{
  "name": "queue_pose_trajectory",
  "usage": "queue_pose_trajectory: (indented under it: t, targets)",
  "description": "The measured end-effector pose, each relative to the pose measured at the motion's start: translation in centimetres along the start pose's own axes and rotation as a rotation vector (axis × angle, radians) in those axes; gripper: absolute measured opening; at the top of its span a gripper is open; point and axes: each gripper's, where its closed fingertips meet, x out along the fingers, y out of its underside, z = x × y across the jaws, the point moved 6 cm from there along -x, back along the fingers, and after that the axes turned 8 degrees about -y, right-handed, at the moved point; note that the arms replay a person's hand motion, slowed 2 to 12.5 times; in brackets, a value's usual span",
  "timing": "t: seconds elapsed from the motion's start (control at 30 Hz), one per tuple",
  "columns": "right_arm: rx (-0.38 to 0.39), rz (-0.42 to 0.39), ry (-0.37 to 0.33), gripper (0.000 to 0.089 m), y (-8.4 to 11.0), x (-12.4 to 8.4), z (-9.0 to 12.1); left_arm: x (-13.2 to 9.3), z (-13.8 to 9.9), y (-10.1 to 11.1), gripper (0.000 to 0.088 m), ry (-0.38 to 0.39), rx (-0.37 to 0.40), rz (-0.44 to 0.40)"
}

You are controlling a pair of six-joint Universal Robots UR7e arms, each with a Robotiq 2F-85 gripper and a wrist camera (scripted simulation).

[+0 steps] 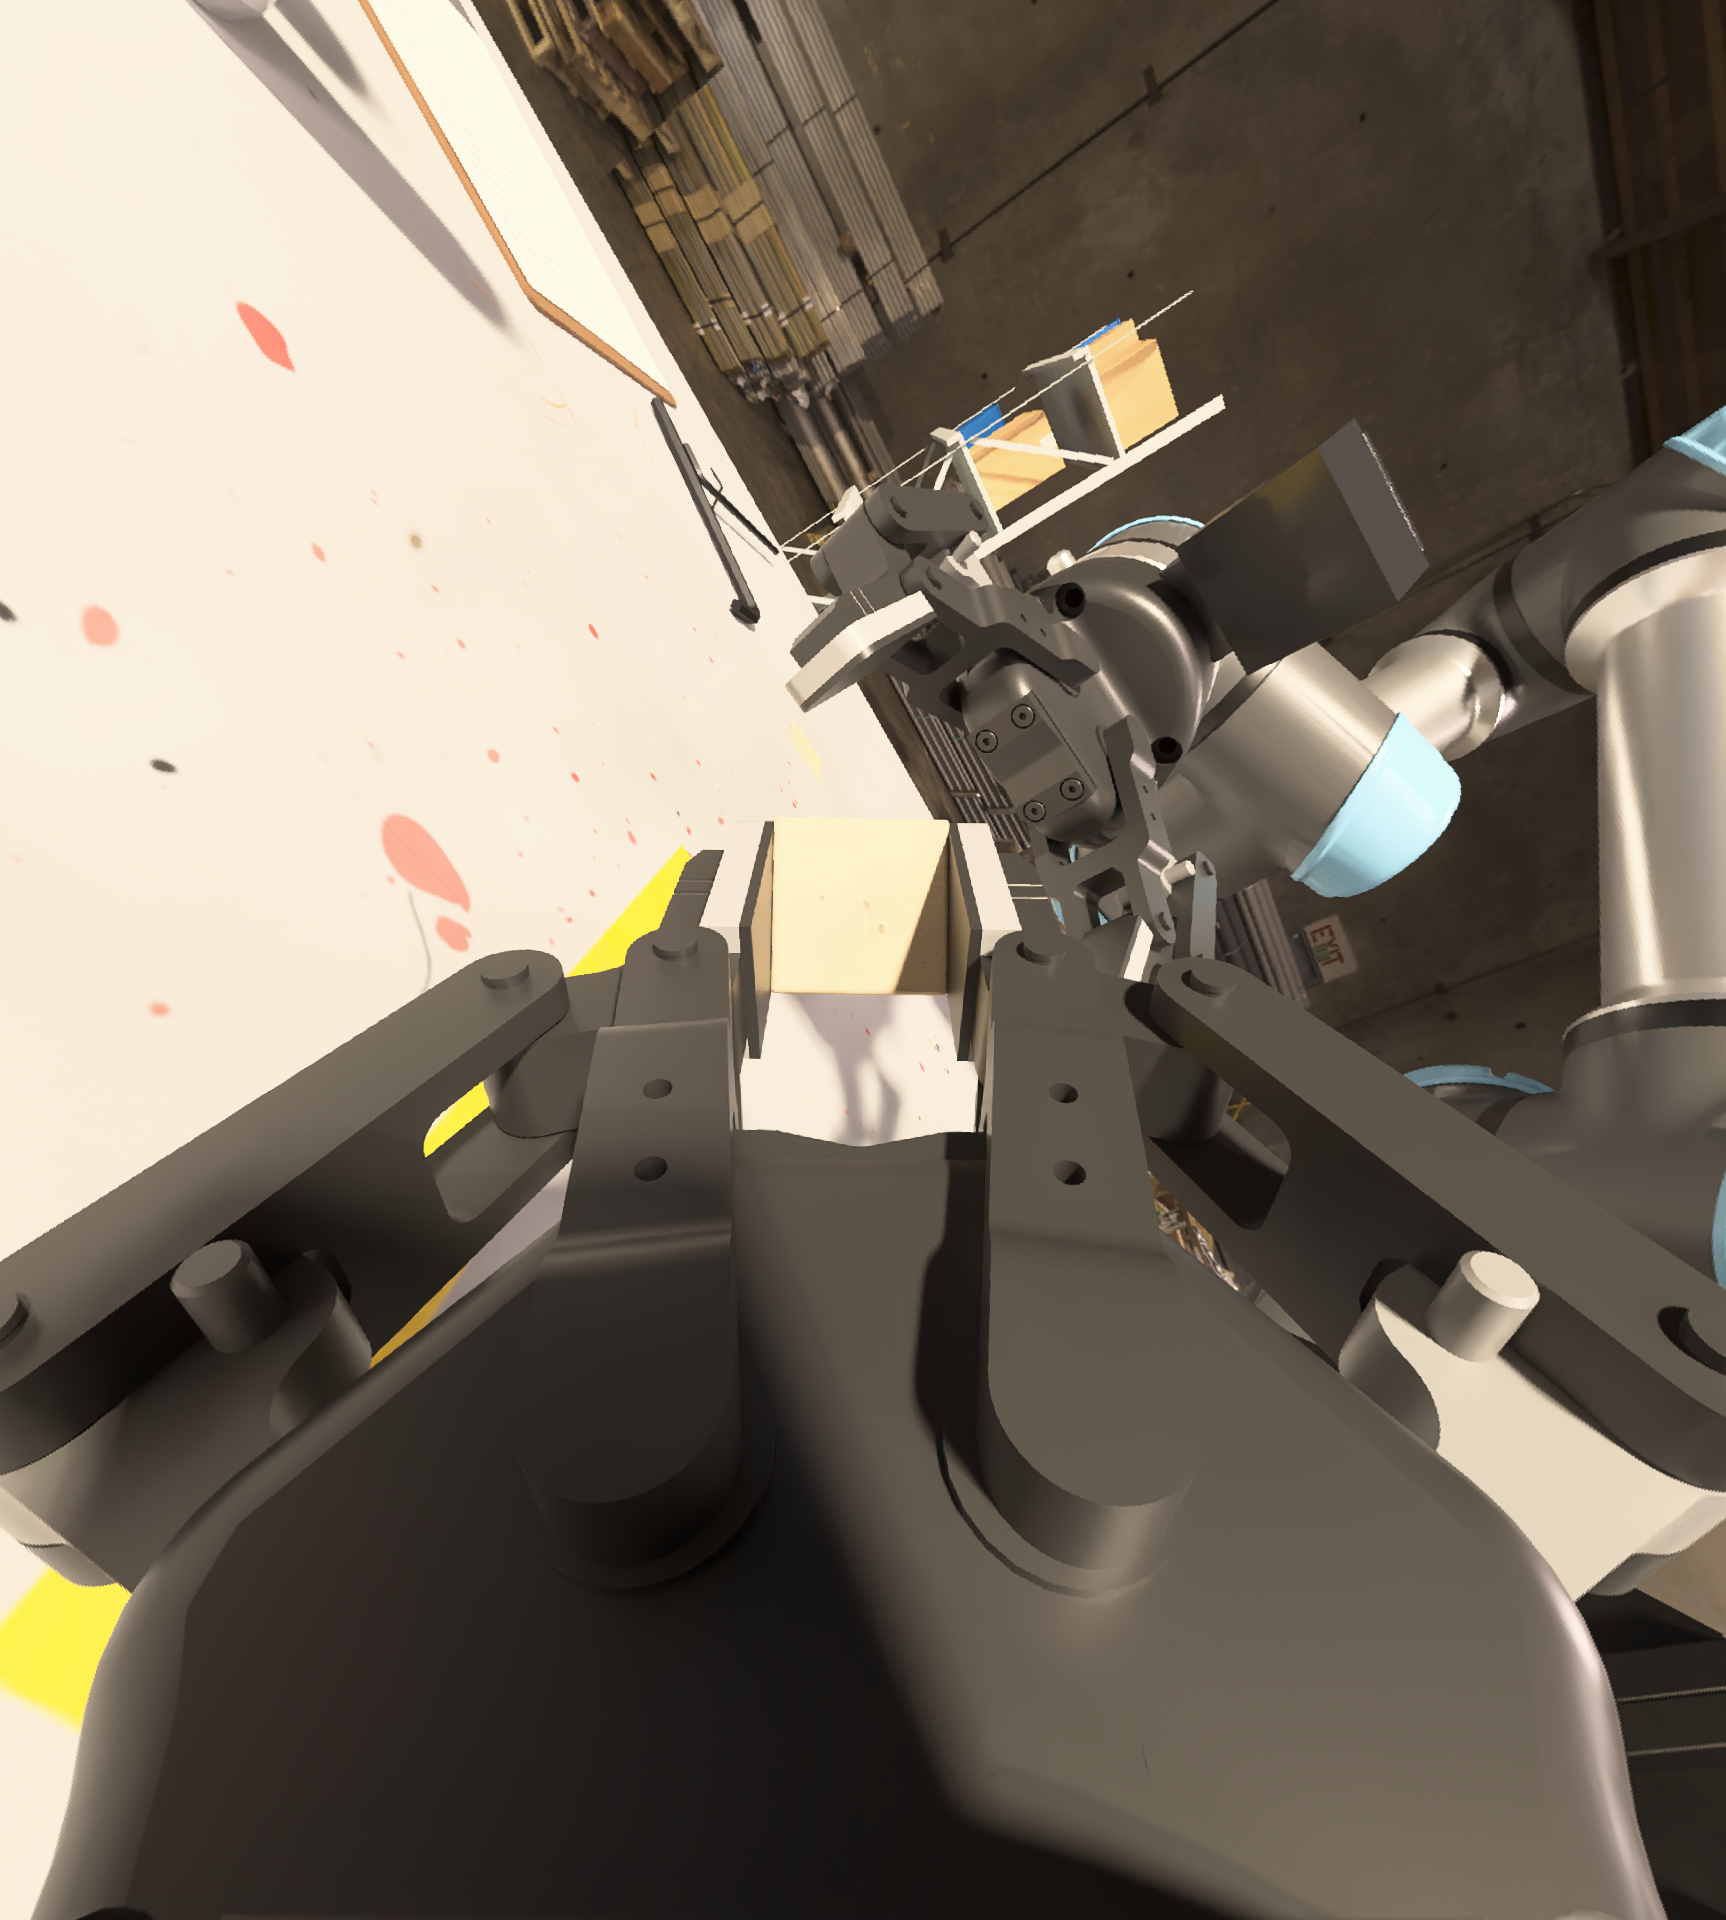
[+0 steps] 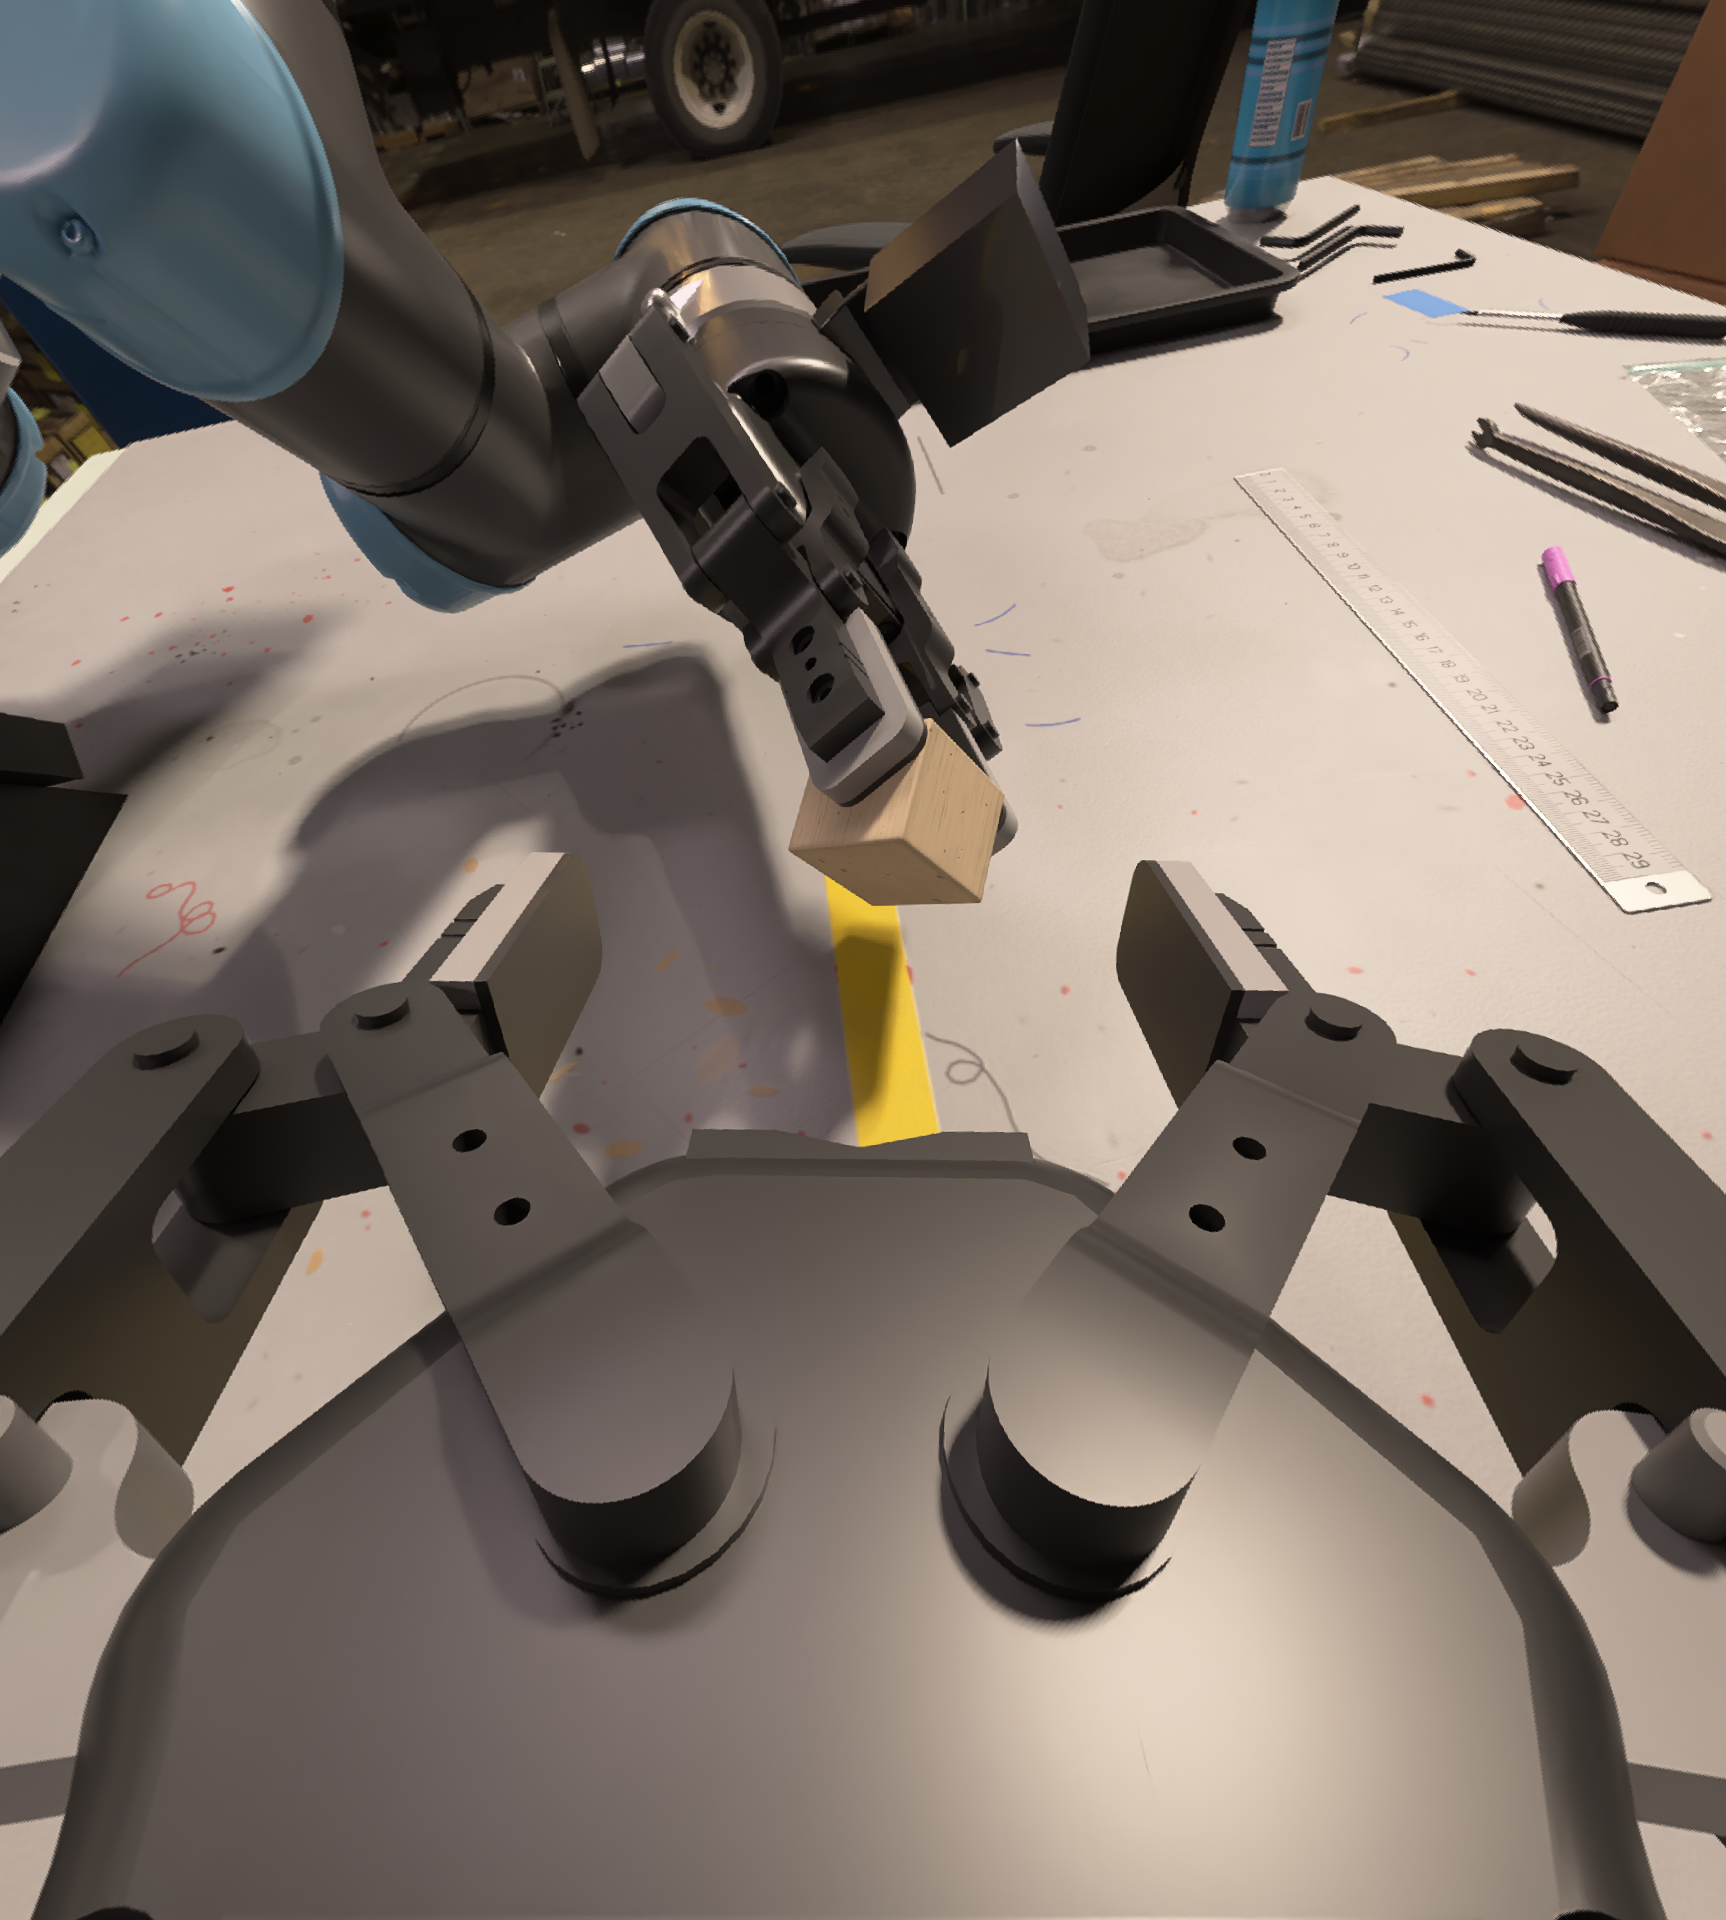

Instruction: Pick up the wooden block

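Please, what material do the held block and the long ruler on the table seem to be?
Block: pale unfinished wood, with fine grain lines and matte faces. Ruler: probably light metal or plastic, a thin flat grey strip with printed marks and a hole at its end.

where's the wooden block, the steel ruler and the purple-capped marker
wooden block (image 2: pixel 900 836), right wrist view, middle of its lit side face
steel ruler (image 2: pixel 1461 681), right wrist view, middle of the strip
purple-capped marker (image 2: pixel 1578 642), right wrist view, mid barrel
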Motion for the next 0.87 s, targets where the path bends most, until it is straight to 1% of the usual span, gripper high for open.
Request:
queue_pose_trajectory:
  t: [0.27,0.4,0.47,0.57,0.7,0.87]
  targets:
    - [0.002,-0.016,0.029,0.0854,-0.1,-0.3,-0.3,0.0,0.2,0.0,0.0281,-0.016,0.0,-0.002]
    - [0.004,-0.014,0.073,0.0854,-0.1,-0.6,-0.8,-0.1,0.3,-0.1,0.0281,-0.025,-0.001,-0.008]
    - [0.006,-0.012,0.111,0.0854,-0.1,-0.9,-1.1,-0.1,0.4,-0.1,0.0281,-0.033,0.001,-0.011]
    - [0.009,-0.008,0.186,0.0854,-0.1,-1.6,-1.9,-0.2,0.5,-0.2,0.0281,-0.048,0.007,-0.014]
    - [0.017,0.005,0.308,0.0854,-0.1,-2.8,-3.3,-0.3,0.7,-0.3,0.0281,-0.076,0.021,-0.019]
    - [0.037,0.038,0.467,0.0854,0.2,-5.0,-5.0,-0.4,1.0,-0.3,0.0281,-0.128,0.047,-0.023]
